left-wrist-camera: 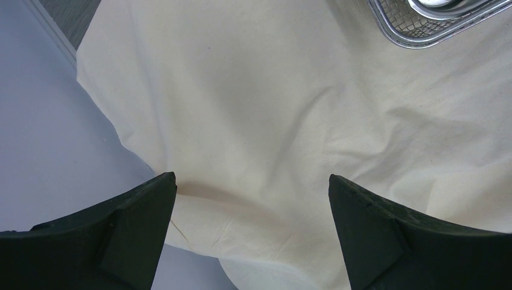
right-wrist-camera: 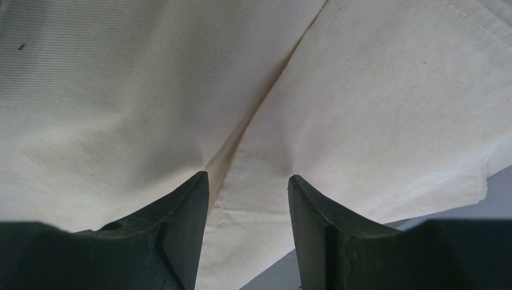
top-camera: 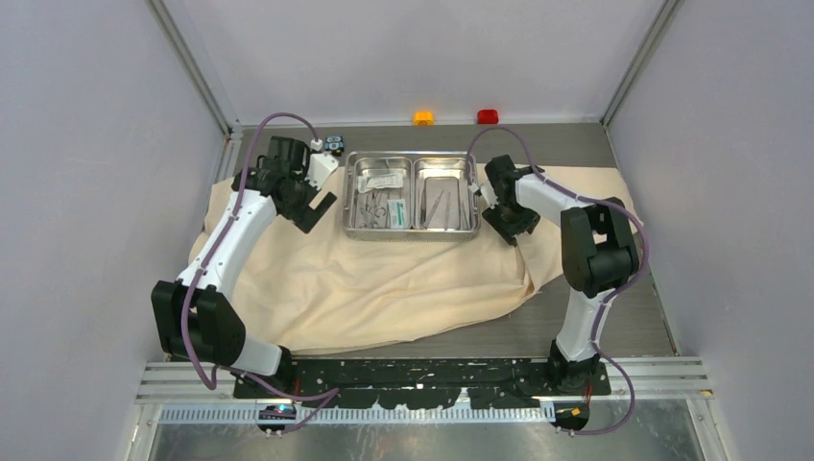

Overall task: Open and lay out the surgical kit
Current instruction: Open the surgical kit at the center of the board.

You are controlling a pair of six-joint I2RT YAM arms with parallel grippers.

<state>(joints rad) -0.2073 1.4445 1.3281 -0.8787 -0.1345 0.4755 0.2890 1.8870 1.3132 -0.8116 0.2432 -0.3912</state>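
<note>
surface [top-camera: 399, 343]: dark and ribbed, showing on the near side of the right hand.
cloth [top-camera: 384, 279]: beige and wrinkled, spread under both hands, its near edge bunched toward the arm bases.
left hand [top-camera: 315, 213]: wide open and holding nothing, its fingers [left-wrist-camera: 139, 229] above plain cloth.
right hand [top-camera: 506, 229]: fingers [right-wrist-camera: 181, 223] partly apart, nothing between them, tips low over a fold in the cloth; I cannot tell whether they touch it.
tray [top-camera: 411, 154]: shiny steel with two compartments, on the cloth between the hands, just right of the left hand and just left of the right hand.
ring-handled tools [top-camera: 376, 206]: in the compartment on the left hand's side, with a white packet [top-camera: 382, 179] beyond them.
thin tools [top-camera: 440, 204]: in the compartment on the right hand's side.
block [top-camera: 333, 144]: black and blue, just beyond the left hand.
buttons: orange [top-camera: 423, 117] and red [top-camera: 488, 116], well beyond both hands at the back wall.
</note>
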